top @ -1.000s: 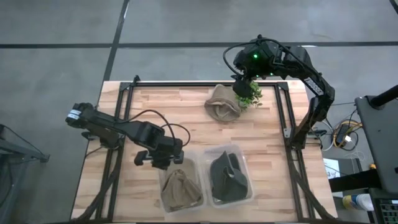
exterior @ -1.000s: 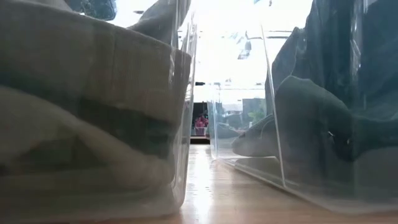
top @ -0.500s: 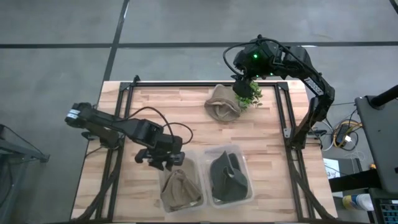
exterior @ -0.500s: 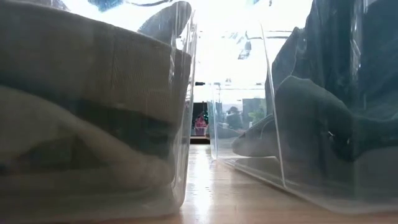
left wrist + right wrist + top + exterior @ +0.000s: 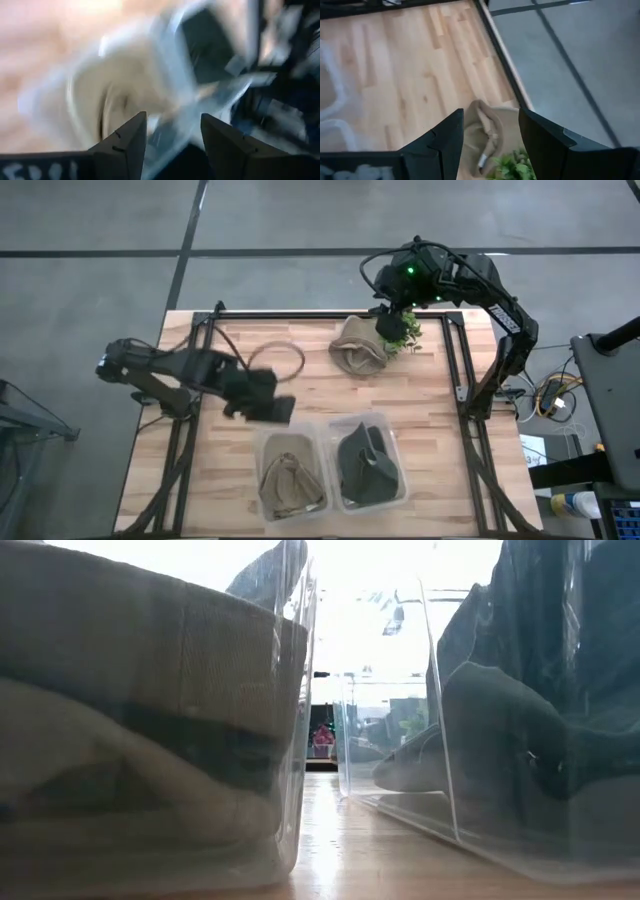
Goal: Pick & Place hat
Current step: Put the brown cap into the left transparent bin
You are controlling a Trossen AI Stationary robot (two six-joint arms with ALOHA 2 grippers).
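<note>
A tan hat lies in the left clear bin at the table's near edge, and also shows in the low view and the left wrist view. A dark hat fills the right bin. My left gripper hangs open just beyond the left bin's far rim, its fingers holding nothing. A second tan hat rests on the table at the far side. My right gripper stands open over that hat's right part.
A small green plant stands right beside the far hat, under my right gripper, and also shows in the right wrist view. A black frame runs round the tabletop. Bare wood lies between the bins and the far hat.
My left gripper has opened and let go of the tan hat, then gone up and toward the far edge, away from the left bin. The hat has settled into the bin. My right arm has kept still.
</note>
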